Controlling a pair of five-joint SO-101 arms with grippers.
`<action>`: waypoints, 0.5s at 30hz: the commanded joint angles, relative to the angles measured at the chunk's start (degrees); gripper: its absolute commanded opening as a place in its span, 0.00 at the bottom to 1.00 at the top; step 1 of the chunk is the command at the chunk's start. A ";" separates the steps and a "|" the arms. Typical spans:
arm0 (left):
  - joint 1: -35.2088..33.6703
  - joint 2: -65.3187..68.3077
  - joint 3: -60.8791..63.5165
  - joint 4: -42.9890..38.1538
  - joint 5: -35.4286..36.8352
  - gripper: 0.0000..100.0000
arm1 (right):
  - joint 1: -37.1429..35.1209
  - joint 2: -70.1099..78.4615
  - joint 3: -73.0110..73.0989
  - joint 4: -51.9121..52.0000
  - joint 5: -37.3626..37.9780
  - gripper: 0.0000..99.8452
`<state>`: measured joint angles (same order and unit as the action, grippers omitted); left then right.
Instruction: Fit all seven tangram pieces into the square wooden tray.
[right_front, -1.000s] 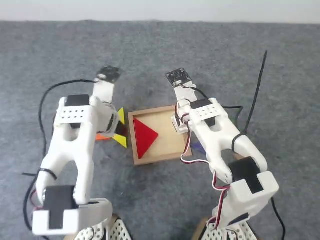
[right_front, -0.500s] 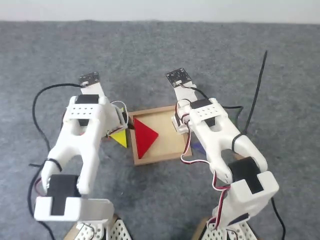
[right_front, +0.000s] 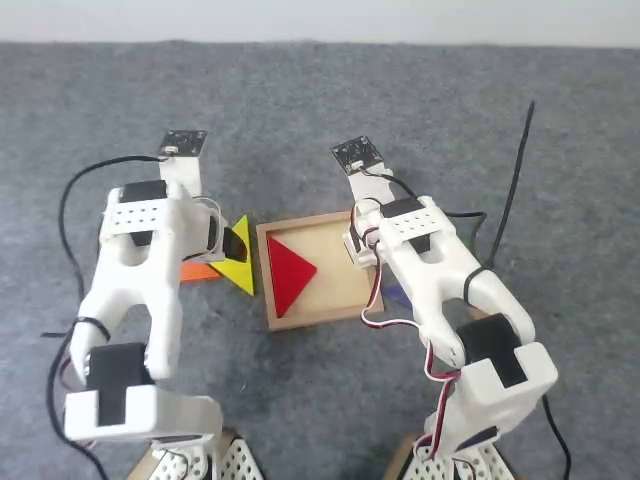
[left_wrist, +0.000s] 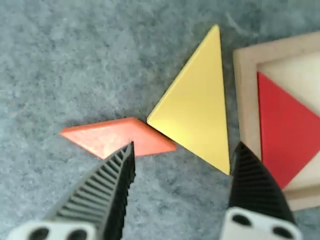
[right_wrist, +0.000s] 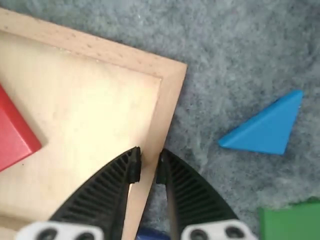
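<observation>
The left arm has swung back out from the tray side, where it was leaning half a second ago. Its left tool (left_wrist: 185, 150) now hangs open and empty above the grey felt-covered desk (right_front: 400, 100), one finger over the flat orange parallelogram (left_wrist: 117, 137) and the other past the long edge of the large yellow triangle (left_wrist: 195, 110). As far as I can tell neither piece has shifted, so that sweep seems to have gained nothing. My guess is the arm is lining up afresh for a grasp on one of the two. The orange and yellow pieces meet edge to edge, and the yellow one lies just beside the left rim of the square wooden tray (right_front: 315, 318). Inside the tray a large red triangle (right_front: 285, 270) lies flat against that left wall, its point reaching toward the middle. The rest of the pale floor is bare, so I judge one piece in and six to go. On the far side the right arm has not stirred. The right tool (right_wrist: 147, 155) rests closed at the tray's right rim, apparently steadying it. Beyond that rim a small blue triangle (right_wrist: 267, 130) and a green piece (right_wrist: 292, 222) lie on the felt.
</observation>
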<state>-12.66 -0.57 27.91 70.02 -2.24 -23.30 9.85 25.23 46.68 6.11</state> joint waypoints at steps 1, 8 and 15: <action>-0.35 -0.44 -0.84 -1.58 3.87 0.30 | 0.48 -0.92 -2.73 0.13 -0.26 0.01; -0.35 0.26 -0.92 -2.90 10.55 0.30 | 0.48 -0.92 -2.73 0.13 -0.26 0.01; 1.05 13.71 -5.76 -2.37 10.99 0.30 | 0.13 -0.92 -2.73 0.13 -0.26 0.01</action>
<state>-12.66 7.96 27.82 65.63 8.04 -23.30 9.85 25.23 46.68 6.11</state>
